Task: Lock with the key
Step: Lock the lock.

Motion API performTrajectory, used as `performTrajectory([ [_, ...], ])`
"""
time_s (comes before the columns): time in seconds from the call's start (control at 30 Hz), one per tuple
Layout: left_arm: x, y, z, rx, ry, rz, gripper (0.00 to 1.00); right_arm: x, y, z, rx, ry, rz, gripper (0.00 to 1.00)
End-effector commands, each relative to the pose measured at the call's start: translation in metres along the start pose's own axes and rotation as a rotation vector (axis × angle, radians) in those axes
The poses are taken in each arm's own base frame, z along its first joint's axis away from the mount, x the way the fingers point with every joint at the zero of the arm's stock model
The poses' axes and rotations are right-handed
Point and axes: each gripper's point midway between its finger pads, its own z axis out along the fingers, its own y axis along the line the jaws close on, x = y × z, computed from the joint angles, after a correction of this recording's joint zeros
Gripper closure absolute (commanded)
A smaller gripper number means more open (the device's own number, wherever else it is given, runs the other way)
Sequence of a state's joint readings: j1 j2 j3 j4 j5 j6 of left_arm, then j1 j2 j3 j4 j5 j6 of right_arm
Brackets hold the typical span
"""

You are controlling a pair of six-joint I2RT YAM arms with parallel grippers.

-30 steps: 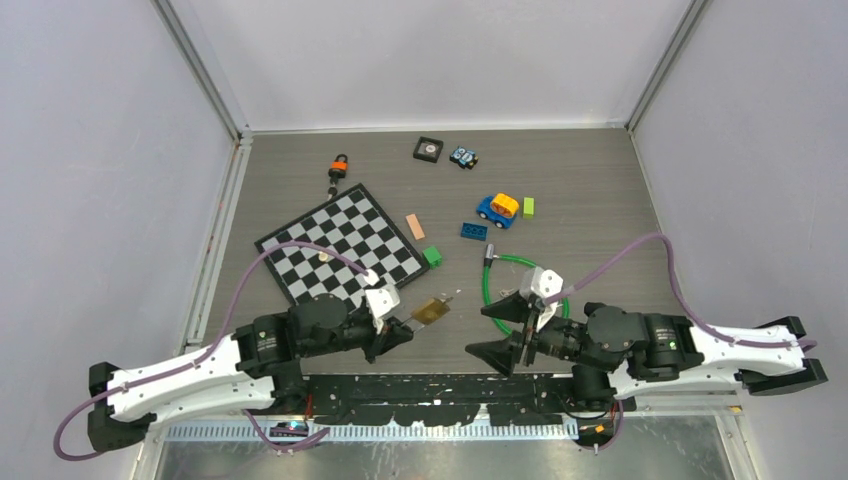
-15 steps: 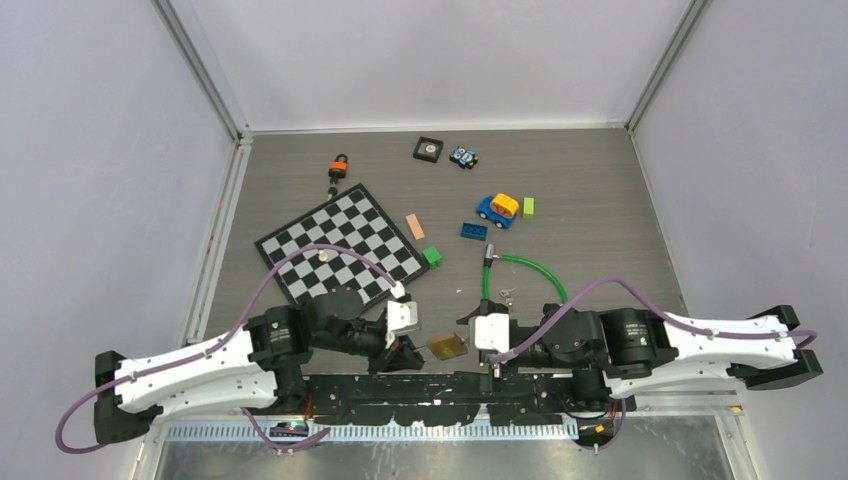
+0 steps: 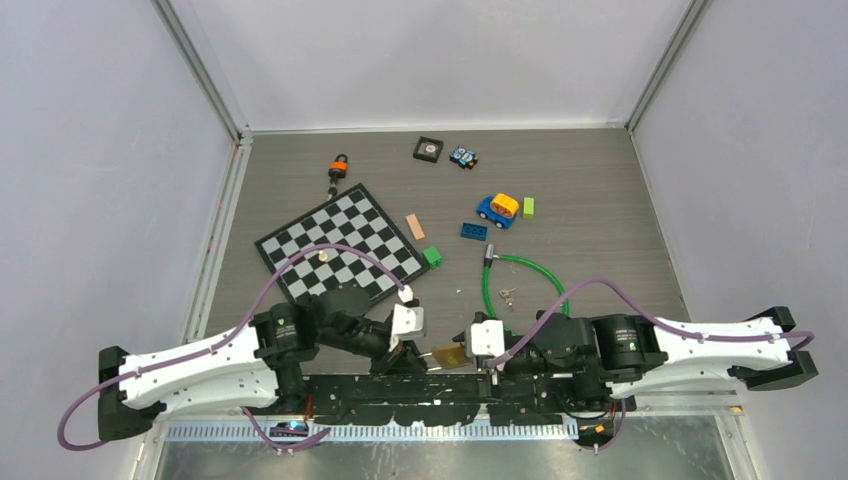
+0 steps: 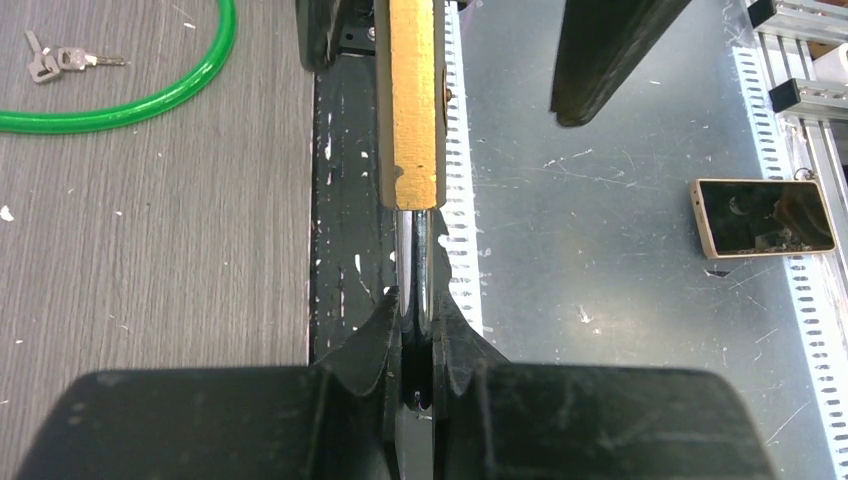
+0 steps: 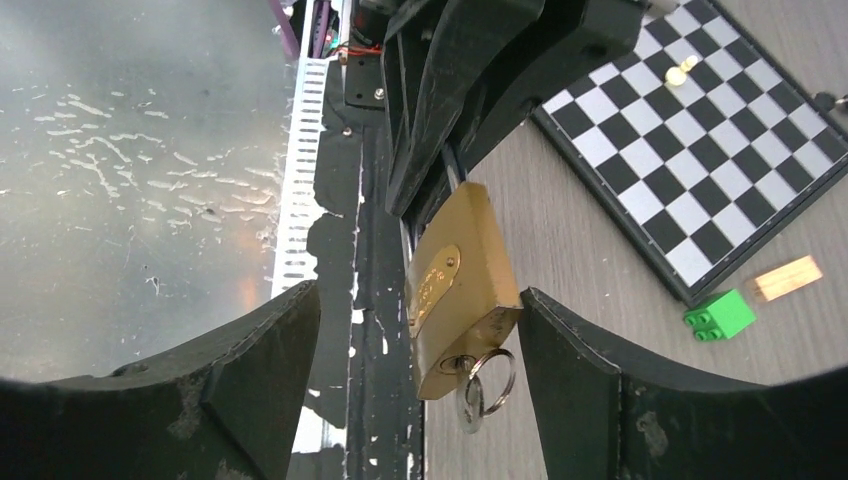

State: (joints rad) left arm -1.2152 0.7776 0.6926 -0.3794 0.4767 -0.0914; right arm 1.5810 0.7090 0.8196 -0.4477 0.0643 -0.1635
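The padlock (image 5: 460,285) is held up over the near edge of the counter (image 3: 600,200), between the two arm bases. Its shackle (image 4: 418,262) is pinched in the left claw (image 4: 415,312), whose fingers are pressed together on it. A key (image 5: 466,408) with its ring is seen seated in the keyhole at the free end of the lock body. The right claw (image 5: 420,293) is spread wide, with one finger on either side of the body and nothing gripped. The step in hand is judged to be the reach for the lock body. For the next move, the right claw needs to be closed on the lock body, then the shackle let go by the left claw. Whether the shackle is pushed home cannot be told.
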Motion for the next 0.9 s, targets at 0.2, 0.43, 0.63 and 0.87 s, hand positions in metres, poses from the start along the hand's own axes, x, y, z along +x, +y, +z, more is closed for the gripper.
performTrajectory([
  [0.2, -0.069, -0.021, -0.014, 0.078, -0.227, 0.165, 1.0, -0.012, 0.005, 0.005, -0.01, -0.102, 0.087, 0.38],
  [0.43, -0.065, -0.023, -0.009, 0.104, -0.208, 0.163, 1.0, -0.022, 0.001, 0.008, 0.011, -0.145, 0.097, 0.79],
  [0.63, -0.067, -0.013, -0.011, 0.04, -0.234, 0.156, 0.68, -0.022, -0.003, 0.013, 0.037, -0.141, 0.114, 0.99],
  [0.87, -0.079, -0.002, -0.021, -0.055, -0.364, 0.15, 0.3, -0.052, -0.018, -0.005, 0.111, -0.314, 0.173, 0.99],
])
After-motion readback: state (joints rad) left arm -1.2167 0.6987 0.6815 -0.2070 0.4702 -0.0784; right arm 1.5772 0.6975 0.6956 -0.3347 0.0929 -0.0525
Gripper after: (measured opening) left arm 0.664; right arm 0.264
